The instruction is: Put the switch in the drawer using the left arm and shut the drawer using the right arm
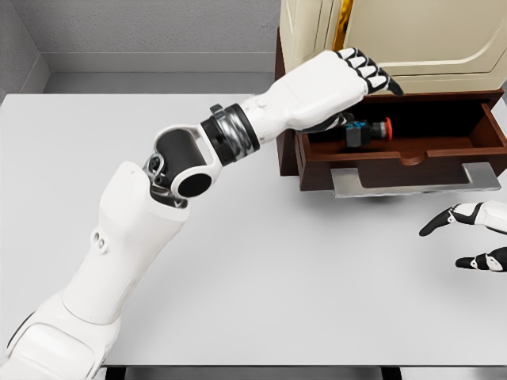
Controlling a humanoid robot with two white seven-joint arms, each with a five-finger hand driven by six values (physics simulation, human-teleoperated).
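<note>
The small black switch with a red button lies inside the open dark-brown wooden drawer, upper right of the frame. It looks rigid and light, best pinched across its black body. The left hand hovers above, fingers extended, holding nothing; the right hand rests open at lower right.

Left hand stretched over the open drawer, fingers extended and empty, above the switch lying inside. Right hand low at the right edge over the table, fingers spread.
</note>
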